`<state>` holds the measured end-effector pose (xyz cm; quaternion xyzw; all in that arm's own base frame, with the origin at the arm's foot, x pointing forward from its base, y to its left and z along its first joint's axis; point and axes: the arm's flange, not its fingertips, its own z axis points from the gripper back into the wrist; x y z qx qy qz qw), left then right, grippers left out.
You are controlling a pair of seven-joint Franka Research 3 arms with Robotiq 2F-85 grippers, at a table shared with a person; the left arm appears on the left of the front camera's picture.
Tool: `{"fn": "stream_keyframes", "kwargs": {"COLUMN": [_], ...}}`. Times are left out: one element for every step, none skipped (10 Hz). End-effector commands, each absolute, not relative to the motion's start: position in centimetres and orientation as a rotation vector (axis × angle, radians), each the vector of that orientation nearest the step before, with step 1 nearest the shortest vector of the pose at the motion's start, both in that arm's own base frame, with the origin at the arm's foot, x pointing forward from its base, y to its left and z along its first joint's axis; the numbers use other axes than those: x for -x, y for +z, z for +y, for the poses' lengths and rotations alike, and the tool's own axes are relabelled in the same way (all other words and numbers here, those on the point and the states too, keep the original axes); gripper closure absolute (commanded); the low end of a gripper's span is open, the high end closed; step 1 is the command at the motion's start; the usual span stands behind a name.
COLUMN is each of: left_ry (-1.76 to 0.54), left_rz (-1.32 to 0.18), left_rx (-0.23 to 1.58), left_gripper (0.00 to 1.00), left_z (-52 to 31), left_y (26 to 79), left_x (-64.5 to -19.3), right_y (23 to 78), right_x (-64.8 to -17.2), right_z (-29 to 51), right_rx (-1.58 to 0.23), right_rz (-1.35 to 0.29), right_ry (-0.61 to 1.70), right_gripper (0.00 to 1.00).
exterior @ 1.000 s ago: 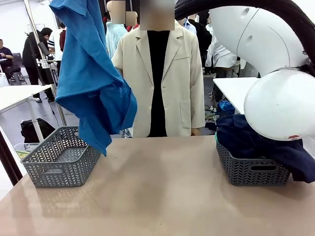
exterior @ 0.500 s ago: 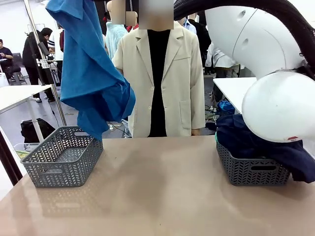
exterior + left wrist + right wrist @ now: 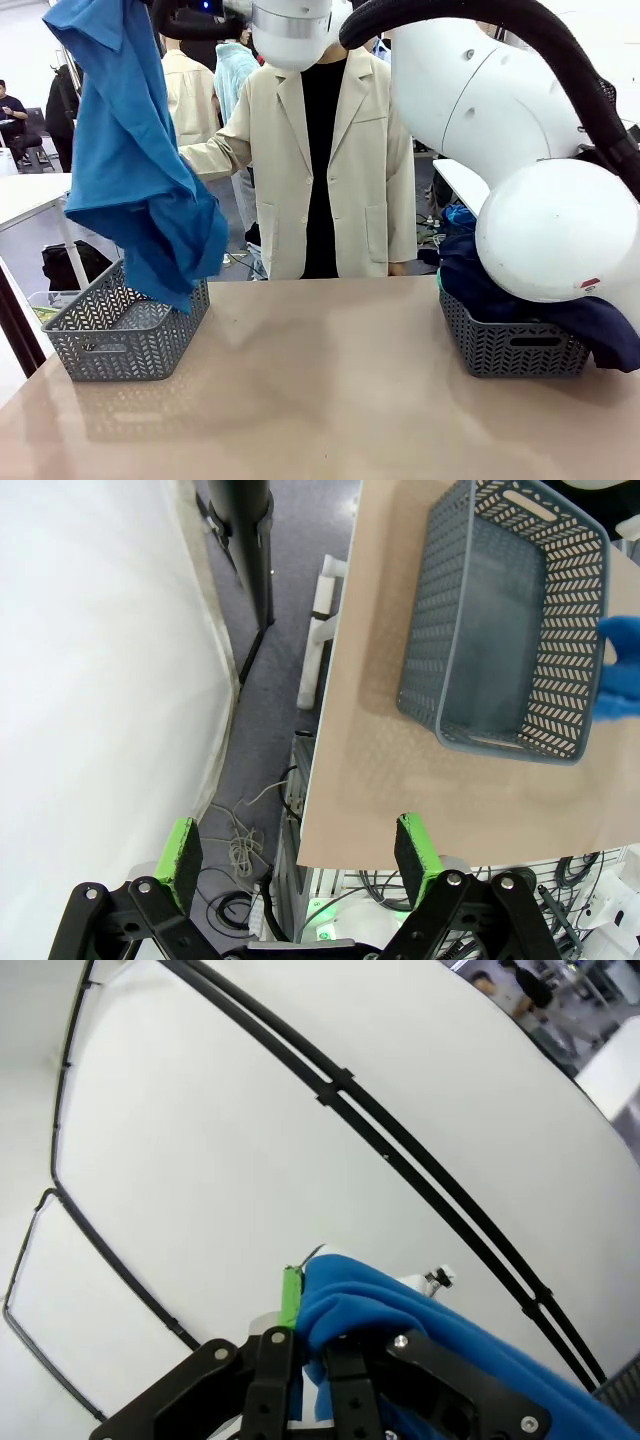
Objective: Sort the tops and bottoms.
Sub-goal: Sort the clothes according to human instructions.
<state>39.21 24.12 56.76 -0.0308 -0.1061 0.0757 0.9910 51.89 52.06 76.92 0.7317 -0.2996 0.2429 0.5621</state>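
The brown table (image 3: 320, 380) has a grey basket at each end. The left basket (image 3: 120, 335) has nothing in it. The right basket (image 3: 510, 345) holds dark navy clothes (image 3: 500, 285). Above the left basket hangs a bright blue garment (image 3: 135, 170), pinched in the right gripper (image 3: 305, 1350). The left gripper (image 3: 298, 846) has its green fingers spread wide, holding nothing. A person in a beige coat (image 3: 320, 160) stands behind the table.

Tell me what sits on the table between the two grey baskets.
Nothing: in the front view the tan table is bare from the left basket to the right basket, which holds dark navy cloth.
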Motion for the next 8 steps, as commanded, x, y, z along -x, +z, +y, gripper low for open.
{"fn": "stream_keyframes", "kwargs": {"left_ry": [0.163, 0.163, 0.163, 0.163, 0.163, 0.163, 0.163, 0.163], "left_rz": [-0.208, -0.208, -0.208, -0.208, -0.208, -0.208, -0.208, -0.208], "left_rx": [0.068, 0.068, 0.068, 0.068, 0.068, 0.068, 0.068, 0.068], "left_gripper": [0.00, 0.00, 0.00, 0.00, 0.00, 0.00, 0.00, 0.00], "left_z": [24.1, 24.1, 24.1, 24.1, 24.1, 24.1, 24.1, 24.1], "left_y": [57.1, 57.1, 57.1, 57.1, 57.1, 57.1, 57.1, 57.1], "left_x": [-39.3, -39.3, -39.3, -39.3, -39.3, -39.3, -39.3, -39.3], "right_y": [87.7, 87.5, 87.7, 87.5, 86.9, 85.5, 83.6, 81.5], "right_x": [-70.4, -72.2, -74.1, -75.5, -76.7, -78.0, -79.2, -80.4], "right_z": [69.8, 72.5, 75.6, 78.0, 79.9, 81.5, 82.7, 84.2], "right_rx": [-1.876, -1.926, -2.000, -2.033, -2.065, -2.083, -2.082, -2.055], "right_rz": [-0.787, -0.812, -0.854, -0.857, -0.837, -0.770, -0.691, -0.642], "right_ry": [0.654, 0.697, 0.720, 0.720, 0.707, 0.669, 0.611, 0.570], "right_gripper": [1.00, 1.00, 1.00, 1.00, 1.00, 1.00, 1.00, 1.00]}}
